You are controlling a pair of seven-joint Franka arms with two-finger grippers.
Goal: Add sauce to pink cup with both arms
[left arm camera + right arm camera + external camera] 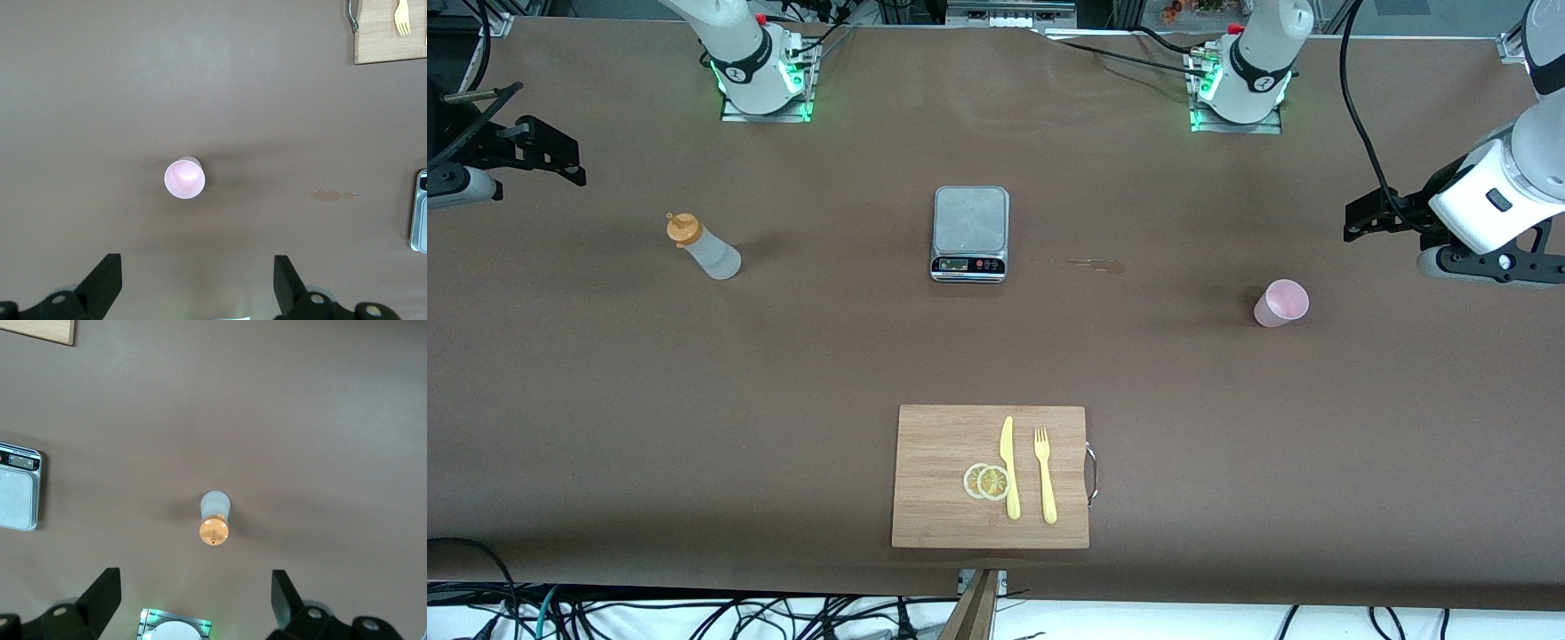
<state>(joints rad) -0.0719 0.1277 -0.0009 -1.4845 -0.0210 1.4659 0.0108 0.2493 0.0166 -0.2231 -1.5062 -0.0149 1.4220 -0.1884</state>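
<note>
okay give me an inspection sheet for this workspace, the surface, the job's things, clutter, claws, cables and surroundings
Surface: brown table, with a small brownish stain between the scale and the pink cup.
Job's things: sauce bottle upright toward the right arm's end; pink cup upright, looks empty, toward the left arm's end.
Clutter: grey scale mid-table; cutting board nearer the front camera, carrying lemon slices, yellow knife and yellow fork.
Claws: left claw open, above the table near the cup; right claw open, above the table near the bottle. Neither holds anything.
Cables: black cable hanging to the left arm; loose cables below the table's near edge.
Surroundings: two more white robot arms at the table's far edge, equipment behind them; wooden stand at the near edge.
</note>
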